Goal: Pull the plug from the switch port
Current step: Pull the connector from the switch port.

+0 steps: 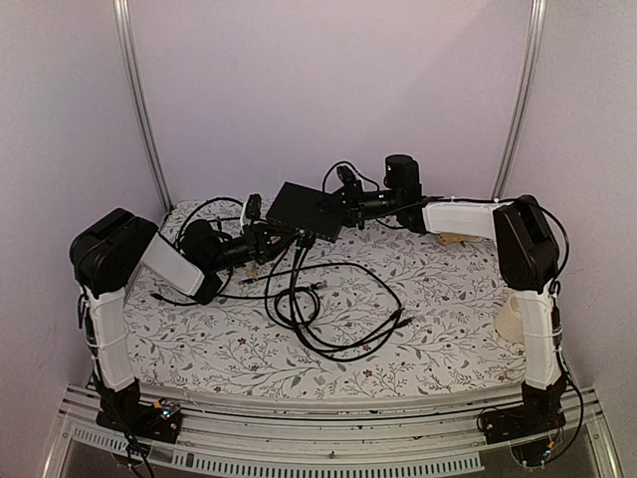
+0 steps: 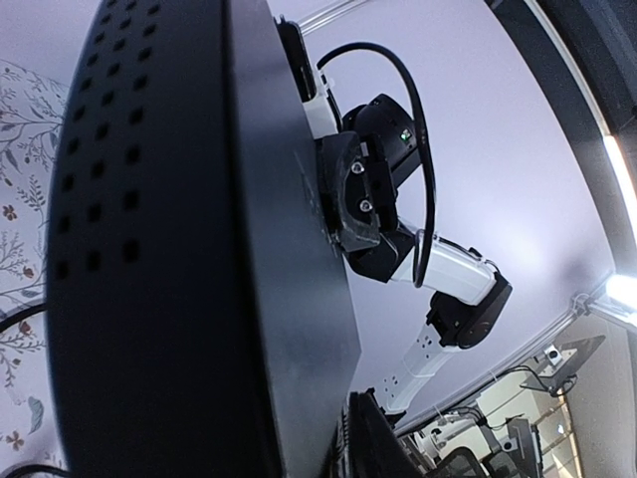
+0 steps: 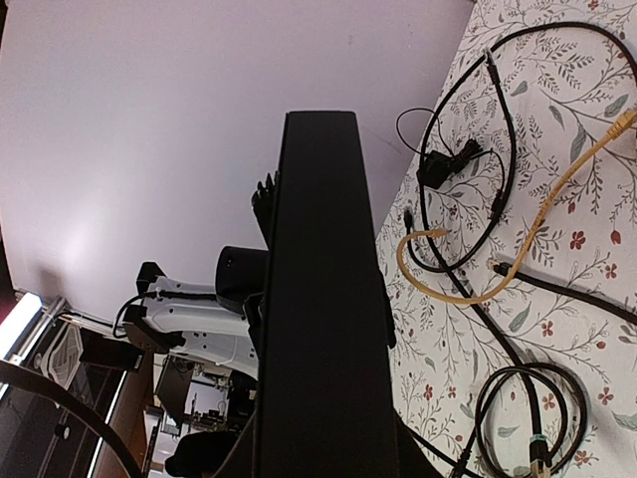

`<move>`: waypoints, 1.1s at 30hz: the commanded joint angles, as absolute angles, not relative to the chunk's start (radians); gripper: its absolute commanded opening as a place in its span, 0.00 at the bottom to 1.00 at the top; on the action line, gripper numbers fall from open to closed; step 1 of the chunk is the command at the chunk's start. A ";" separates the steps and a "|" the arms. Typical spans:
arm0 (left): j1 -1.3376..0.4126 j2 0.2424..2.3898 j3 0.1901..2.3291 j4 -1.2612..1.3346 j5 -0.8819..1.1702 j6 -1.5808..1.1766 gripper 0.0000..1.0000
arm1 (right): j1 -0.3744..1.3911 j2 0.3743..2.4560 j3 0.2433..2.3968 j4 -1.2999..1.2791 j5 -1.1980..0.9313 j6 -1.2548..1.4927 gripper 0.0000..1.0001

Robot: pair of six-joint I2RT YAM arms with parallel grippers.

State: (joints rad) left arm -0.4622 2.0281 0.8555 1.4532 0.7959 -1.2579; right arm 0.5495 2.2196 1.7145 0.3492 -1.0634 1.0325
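The right claw [image 1: 341, 206] clamps the flat black rectangular switch box [image 1: 307, 209], likely light and rigid; whether the left claw [image 1: 273, 240] is closed I cannot tell; pinch the stiff small black plug [image 1: 305, 239], not its limp cable [image 1: 283, 279].

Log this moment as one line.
switch: clamped by right gripper | left gripper: at switch's port edge, grip unclear | plug: not made out

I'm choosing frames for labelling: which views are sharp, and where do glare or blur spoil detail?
Top external: evenly lit, sharp, the switch small. Left wrist: the switch looms close, dark and soft; a lamp flares at the right edge. Right wrist: the switch is a featureless black slab; the cables are crisp.
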 commanded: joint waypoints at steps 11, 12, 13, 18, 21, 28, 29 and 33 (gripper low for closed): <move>-0.489 2.036 0.880 1.450 0.763 -1.234 0.17 | 0.558 2.194 1.741 0.437 -1.055 1.031 0.02; -0.489 2.036 0.880 1.450 0.762 -1.233 0.17 | 0.558 2.195 1.741 0.437 -1.055 1.031 0.02; -0.491 2.037 0.879 1.451 0.762 -1.234 0.15 | 0.559 2.193 1.740 0.437 -1.054 1.031 0.02; -0.491 2.040 0.875 1.470 0.759 -1.244 0.08 | 0.559 2.191 1.738 0.438 -1.054 1.031 0.02; -0.491 2.044 0.874 1.483 0.756 -1.253 0.07 | 0.558 2.191 1.736 0.436 -1.054 1.029 0.02; -0.491 2.045 0.871 1.498 0.752 -1.255 0.02 | 0.559 2.185 1.732 0.435 -1.054 1.029 0.02; -0.491 2.045 0.870 1.500 0.752 -1.257 0.01 | 0.558 2.185 1.732 0.435 -1.054 1.029 0.02; -0.492 2.045 0.864 1.515 0.750 -1.262 0.00 | 0.559 2.181 1.731 0.435 -1.053 1.029 0.02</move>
